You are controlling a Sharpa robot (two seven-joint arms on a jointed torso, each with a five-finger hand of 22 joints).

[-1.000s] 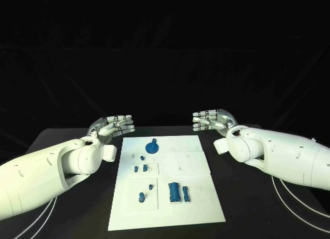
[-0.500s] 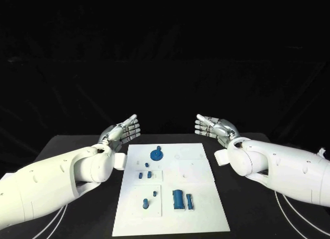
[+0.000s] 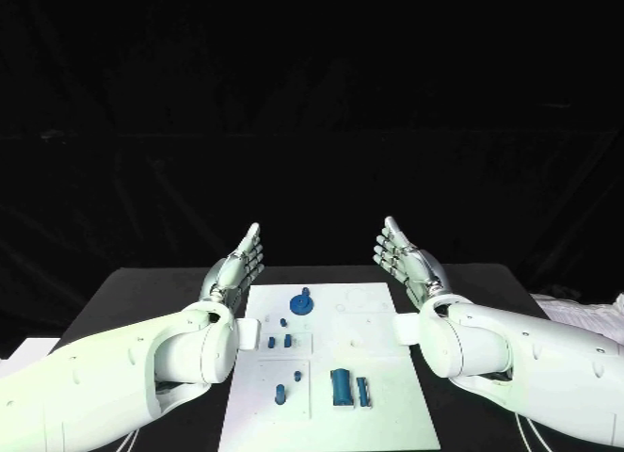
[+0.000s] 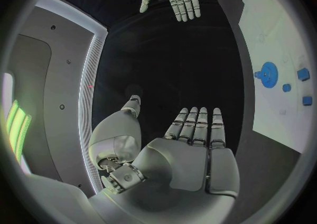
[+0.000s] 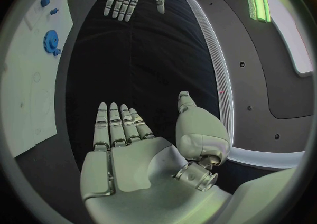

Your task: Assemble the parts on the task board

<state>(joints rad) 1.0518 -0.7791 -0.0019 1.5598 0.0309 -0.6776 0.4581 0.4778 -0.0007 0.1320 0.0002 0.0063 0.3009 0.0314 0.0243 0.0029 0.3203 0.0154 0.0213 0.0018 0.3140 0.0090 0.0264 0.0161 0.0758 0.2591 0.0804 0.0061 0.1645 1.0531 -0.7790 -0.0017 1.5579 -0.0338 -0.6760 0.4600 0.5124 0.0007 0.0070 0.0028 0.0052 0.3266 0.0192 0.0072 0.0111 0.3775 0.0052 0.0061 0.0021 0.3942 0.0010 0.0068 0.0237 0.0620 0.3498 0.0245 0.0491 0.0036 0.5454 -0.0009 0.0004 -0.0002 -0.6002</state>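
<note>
Two empty hands, left hand [image 3: 238, 264] and right hand [image 3: 407, 262], flank one task board [image 3: 379, 414].

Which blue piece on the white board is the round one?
The blue wheel-shaped piece at the board's far end; the other blue pieces are small pegs and blocks.

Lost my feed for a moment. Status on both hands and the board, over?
Left robot hand open, empty, raised beyond the board. Right robot hand likewise. Task board untouched, blue parts lying loose. Nothing in the way.
</note>
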